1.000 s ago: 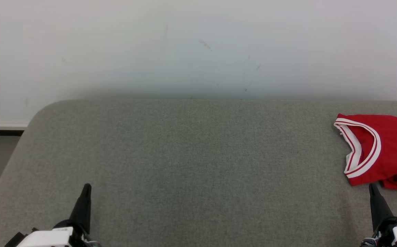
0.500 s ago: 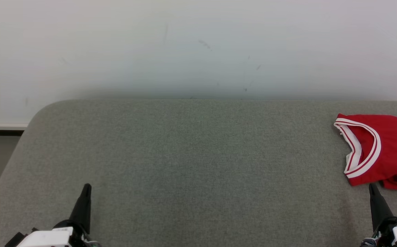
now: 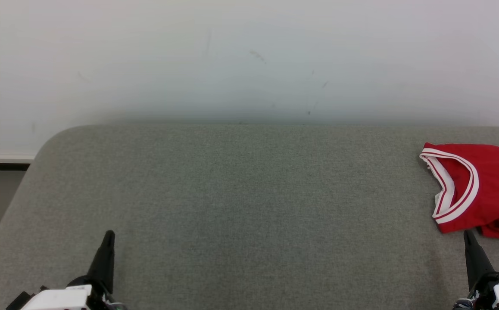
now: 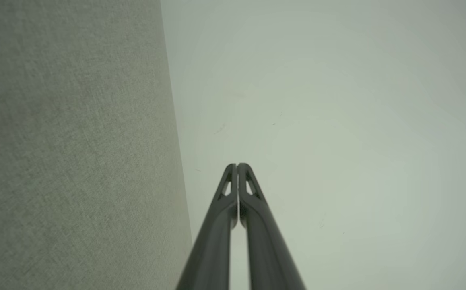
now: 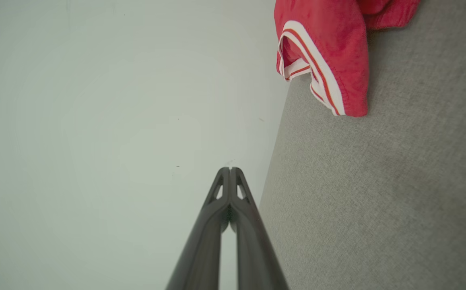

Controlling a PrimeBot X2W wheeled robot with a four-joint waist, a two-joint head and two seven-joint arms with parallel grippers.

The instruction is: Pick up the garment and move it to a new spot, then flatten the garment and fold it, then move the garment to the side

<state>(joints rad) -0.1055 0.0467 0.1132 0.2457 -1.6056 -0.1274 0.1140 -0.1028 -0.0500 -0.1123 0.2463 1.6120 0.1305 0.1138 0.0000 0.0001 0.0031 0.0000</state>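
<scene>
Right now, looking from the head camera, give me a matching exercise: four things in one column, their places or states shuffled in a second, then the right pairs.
1. garment
2. left gripper
3. right gripper
4. wall

A. pale, behind the grey surface
B. shut, lower left
C. red, lying at the surface's far right
D. shut, lower right, tip close to the garment

Pairs: 1-C, 2-B, 3-D, 4-A

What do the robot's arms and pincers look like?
The left pincer and right pincer each have two long, dark grey fingers that narrow to a rounded tip, like a beak. Near the tips are small triangle-shaped holes. Behind each pincer sits a white wrist block with black parts.
</scene>
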